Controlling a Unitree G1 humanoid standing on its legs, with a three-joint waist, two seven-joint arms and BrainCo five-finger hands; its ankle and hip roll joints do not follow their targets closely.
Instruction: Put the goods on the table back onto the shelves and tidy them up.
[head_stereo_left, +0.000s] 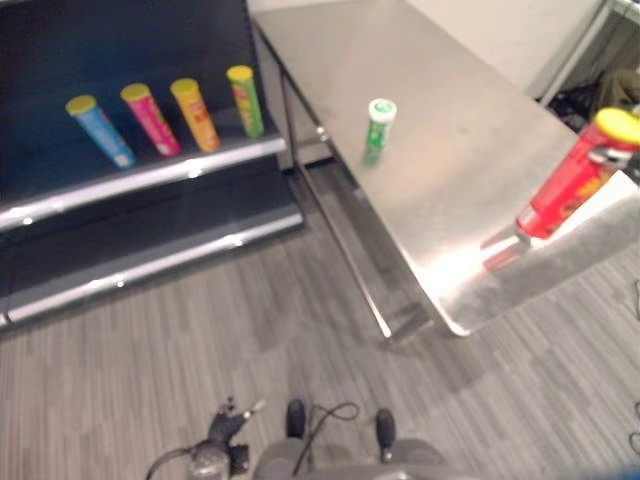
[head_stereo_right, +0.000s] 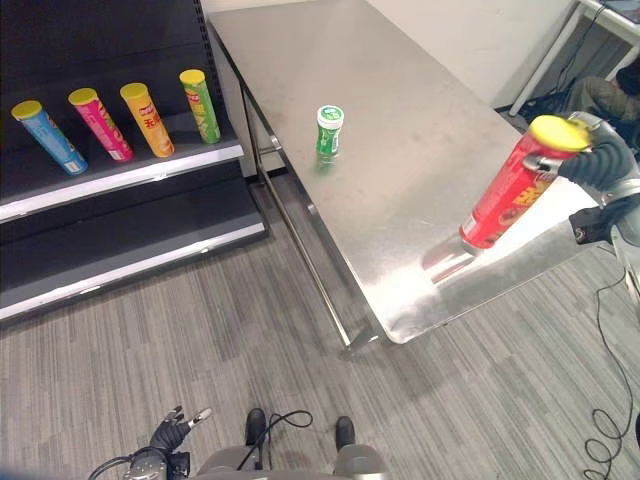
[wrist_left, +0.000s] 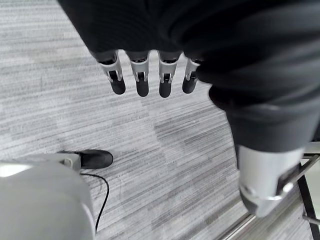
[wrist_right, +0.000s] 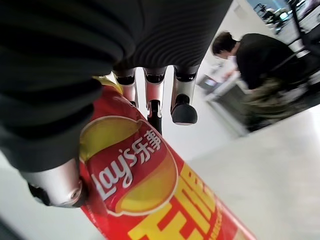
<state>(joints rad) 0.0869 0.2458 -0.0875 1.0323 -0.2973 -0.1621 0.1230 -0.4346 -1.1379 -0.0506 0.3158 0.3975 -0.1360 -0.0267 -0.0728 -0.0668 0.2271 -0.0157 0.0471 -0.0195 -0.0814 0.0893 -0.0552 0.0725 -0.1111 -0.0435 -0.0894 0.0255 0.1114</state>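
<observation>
One tall red crisp tube with yellow lid (head_stereo_right: 512, 182): right hand (head_stereo_right: 596, 158) clamped near lid; carry upright to shelf (head_stereo_right: 120, 175), beside green tube (head_stereo_right: 201, 105).

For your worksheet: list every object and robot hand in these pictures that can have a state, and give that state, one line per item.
red can: tilted, lifted off the table, held near its yellow lid.
right hand: shut on the red can.
left hand: open, fingers relaxed, holding nothing, above the floor.
green can: upright on the table, lid on.
blue can, pink can, orange can, lime can: standing in a row on the shelf, lids on.
</observation>
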